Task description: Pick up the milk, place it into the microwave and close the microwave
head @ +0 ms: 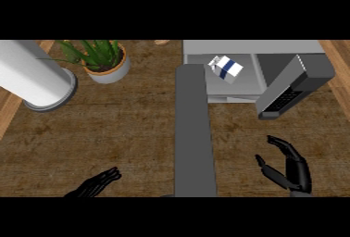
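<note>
The milk carton (226, 69) sits inside the open microwave (253, 46) at one o'clock on the wooden desk (123, 129). The microwave's grey door (196, 129) juts straight out toward six o'clock. Neither hand holds anything. The left hand (96, 185) lies low at seven o'clock with its fingers spread flat. The right hand (290, 169) stands at five o'clock, fingers up and relaxed, below the keypad panel (290, 90).

With the carton in place, closing appears to be the step left. The door seems hinged at its far end, so a push would work best on its nine o'clock face, near the free end. It should swing toward three o'clock in one steady arc. The right hand looks to be in that sweep and should keep clear. A potted plant (103, 58) and a white cylinder (34, 74) sit well apart at eleven and ten o'clock.
</note>
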